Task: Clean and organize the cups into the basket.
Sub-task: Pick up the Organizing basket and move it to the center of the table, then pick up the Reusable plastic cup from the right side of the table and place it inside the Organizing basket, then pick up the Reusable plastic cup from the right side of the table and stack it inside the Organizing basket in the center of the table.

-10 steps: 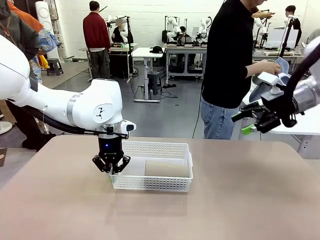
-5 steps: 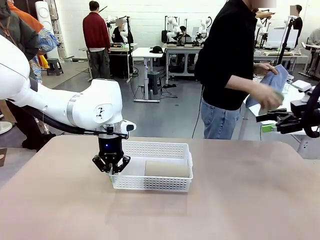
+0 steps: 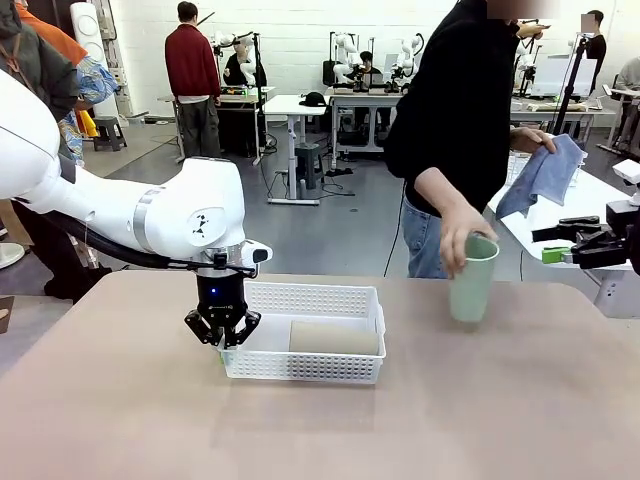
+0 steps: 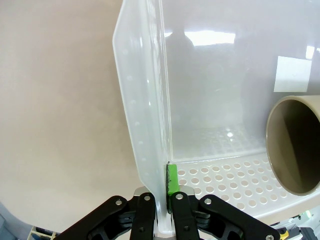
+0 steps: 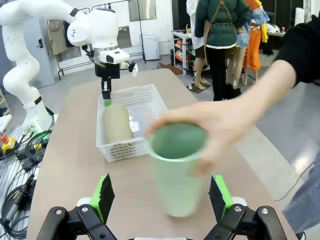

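Step in hand, we reckon: person's hand (image 3: 462, 235) holds the mint green cup (image 3: 472, 285) upright by its rim at the table (image 3: 450, 420), 3 o'clock of the basket (image 3: 300, 367). One tan cup (image 3: 333, 337) lies inside. Left gripper (image 3: 224, 338): jaws clamped on basket's 9 o'clock end wall. Right gripper (image 3: 548, 245), farther out at 3 o'clock: jaws wide apart, empty. Next: once the hand clears, R jaws go round the cup's mid-body w/o tipping it.

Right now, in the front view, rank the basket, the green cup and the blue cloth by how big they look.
1. The basket, clearly largest.
2-3. The blue cloth and the green cup look about alike; the cloth hangs bunched and farther back, so I won't rank them.
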Robot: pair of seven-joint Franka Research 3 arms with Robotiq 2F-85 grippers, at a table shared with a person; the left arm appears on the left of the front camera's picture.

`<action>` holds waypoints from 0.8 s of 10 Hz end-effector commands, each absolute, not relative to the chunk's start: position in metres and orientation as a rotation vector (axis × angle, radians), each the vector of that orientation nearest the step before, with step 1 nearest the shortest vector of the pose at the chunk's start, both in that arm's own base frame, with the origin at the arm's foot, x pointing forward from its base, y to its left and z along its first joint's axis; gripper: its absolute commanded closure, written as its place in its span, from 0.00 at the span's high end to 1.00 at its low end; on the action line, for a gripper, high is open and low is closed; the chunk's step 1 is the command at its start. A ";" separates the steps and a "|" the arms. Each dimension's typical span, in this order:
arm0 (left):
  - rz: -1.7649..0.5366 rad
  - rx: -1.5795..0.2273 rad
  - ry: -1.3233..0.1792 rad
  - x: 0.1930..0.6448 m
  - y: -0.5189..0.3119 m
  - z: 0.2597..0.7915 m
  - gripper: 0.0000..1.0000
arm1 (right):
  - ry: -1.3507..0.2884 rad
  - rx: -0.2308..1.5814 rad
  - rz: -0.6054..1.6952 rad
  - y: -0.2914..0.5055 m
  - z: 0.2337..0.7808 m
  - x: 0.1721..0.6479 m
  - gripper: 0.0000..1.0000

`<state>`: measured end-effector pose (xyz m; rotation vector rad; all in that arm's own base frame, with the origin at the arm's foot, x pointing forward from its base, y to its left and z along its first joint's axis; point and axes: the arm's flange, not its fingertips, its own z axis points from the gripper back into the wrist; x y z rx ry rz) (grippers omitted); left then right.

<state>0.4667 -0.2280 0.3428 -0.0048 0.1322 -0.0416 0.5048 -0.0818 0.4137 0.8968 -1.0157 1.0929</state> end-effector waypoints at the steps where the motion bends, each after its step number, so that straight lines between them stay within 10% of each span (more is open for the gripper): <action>1: -0.044 0.000 0.137 0.465 -0.227 0.340 0.00 | -1.009 0.912 1.096 -0.079 0.413 0.511 1.00; 8: -0.044 0.000 0.137 0.465 -0.227 0.340 0.00 | -1.009 0.912 1.096 -0.079 0.413 0.511 1.00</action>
